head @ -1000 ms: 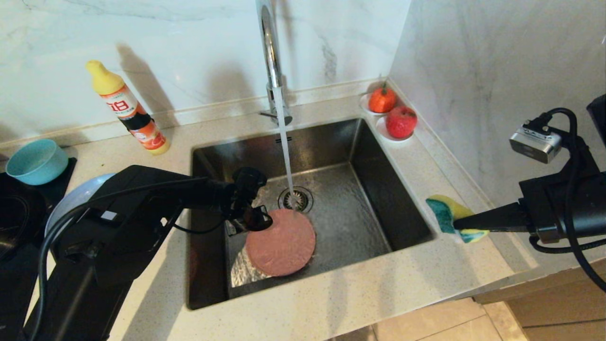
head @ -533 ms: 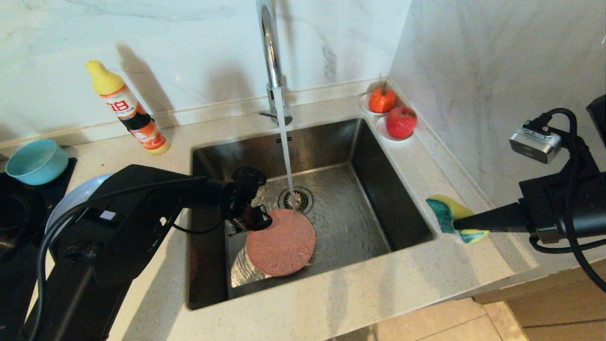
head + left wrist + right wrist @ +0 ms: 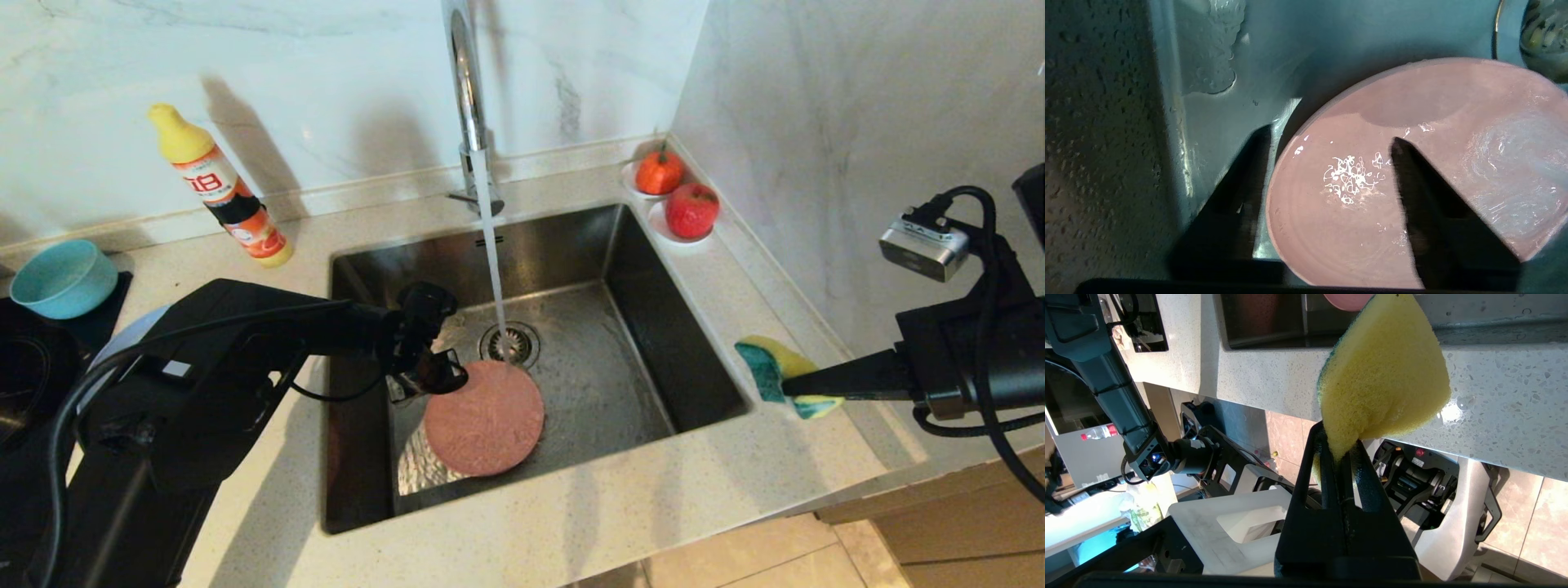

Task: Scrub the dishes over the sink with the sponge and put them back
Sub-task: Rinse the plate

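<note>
The pink plate [image 3: 483,418] lies face-up on the floor of the sink [image 3: 539,245], with water from the tap [image 3: 465,98] running onto its far rim. My left gripper [image 3: 433,377] hangs open over the plate's left edge. In the left wrist view the left gripper [image 3: 1331,134] straddles the rim of the plate [image 3: 1355,212] with one finger either side, and neither finger clamps it. My right gripper [image 3: 796,384] is shut on the yellow-green sponge [image 3: 780,376] above the counter right of the sink; in the right wrist view the sponge [image 3: 1384,371] is pinched in the right gripper [image 3: 1340,441]. The teal bowl [image 3: 61,278] and the pale plate [image 3: 122,335] are at far left.
A detergent bottle [image 3: 220,192] stands behind the sink on the left. Two saucers with red fruit [image 3: 673,192] sit in the back right corner. A black cooktop [image 3: 24,359] lies under the bowl. A marble wall rises close on the right.
My left gripper has opened and let go of the pink plate's rim. The plate stays in the sink. The right arm and sponge have not moved.
</note>
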